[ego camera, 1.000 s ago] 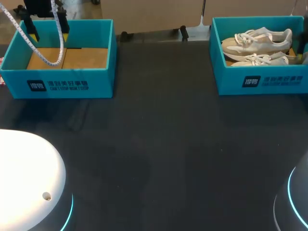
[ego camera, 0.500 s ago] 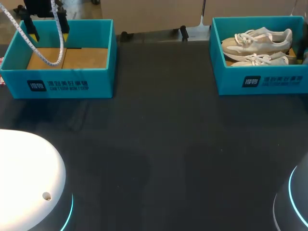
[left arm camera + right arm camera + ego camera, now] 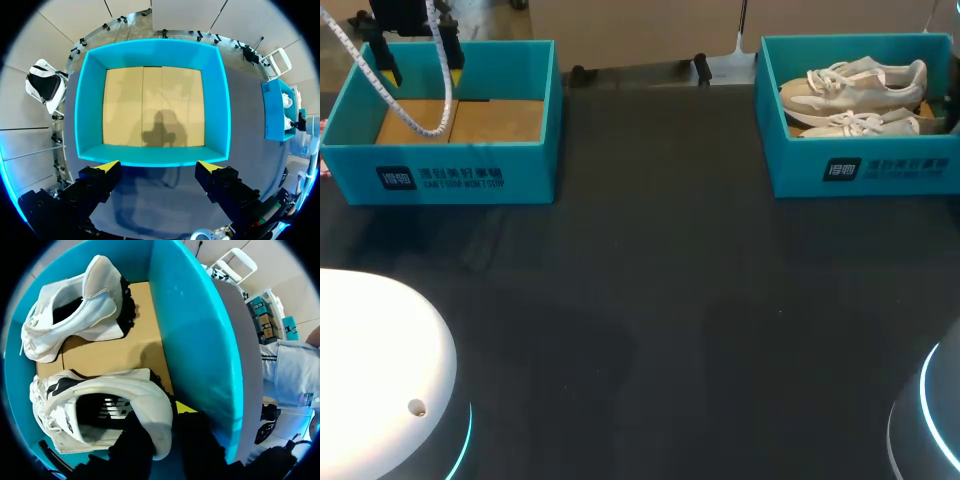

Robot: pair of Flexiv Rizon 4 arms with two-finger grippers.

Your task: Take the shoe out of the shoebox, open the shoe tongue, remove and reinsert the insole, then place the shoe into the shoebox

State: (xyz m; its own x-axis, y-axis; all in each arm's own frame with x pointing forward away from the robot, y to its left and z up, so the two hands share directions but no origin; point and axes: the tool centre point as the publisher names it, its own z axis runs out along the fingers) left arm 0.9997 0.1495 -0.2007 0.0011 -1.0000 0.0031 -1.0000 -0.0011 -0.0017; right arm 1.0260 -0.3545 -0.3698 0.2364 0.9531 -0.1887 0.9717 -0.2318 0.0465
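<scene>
Two teal boxes sit on the dark table: the left box bare inside, and the shoebox at the right holding pale shoes.

At the left wrist, the left gripper is spread wide over the left box's near wall.

At the right wrist, the right gripper pinches the near shoe by its heel, with one finger squeezed against the shoebox wall.

Two shoeboxes, seemingly two shoes

Head view: right gripper, dark against the right end of the shoebox 1.0 s ago, has sunk a little and is still there. Barely a sliver of it shows now.
</scene>
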